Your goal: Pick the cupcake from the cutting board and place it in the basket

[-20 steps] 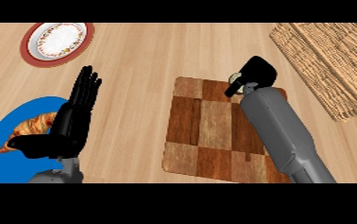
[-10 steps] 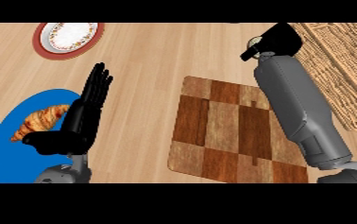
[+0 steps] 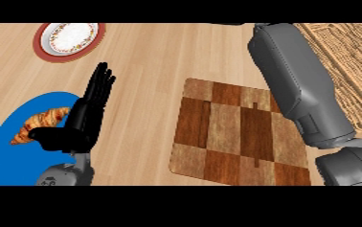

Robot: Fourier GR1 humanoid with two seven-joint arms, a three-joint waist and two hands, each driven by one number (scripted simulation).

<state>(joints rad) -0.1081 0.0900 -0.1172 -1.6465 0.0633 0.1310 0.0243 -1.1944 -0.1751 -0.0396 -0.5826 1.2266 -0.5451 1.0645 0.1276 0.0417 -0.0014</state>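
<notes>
The checkered wooden cutting board (image 3: 219,130) lies at centre right with nothing on it. The cupcake shows nowhere in the head view. A corner of the woven basket (image 3: 344,63) appears at the right edge. My right forearm (image 3: 297,77) crosses the board's right side and runs past the top of the view, so the right hand is hidden. At the left, my left hand (image 3: 78,120) rests open with its fingers up.
A round plate with a red patterned rim (image 3: 69,38) sits at the top left. A blue plate (image 3: 17,116) at the left edge holds a croissant (image 3: 42,121), partly behind my left hand. Bare wooden counter lies between the hand and the board.
My right arm has stretched up and to the right toward the basket, and its hand has gone out of view past the top. The left hand keeps its pose.
</notes>
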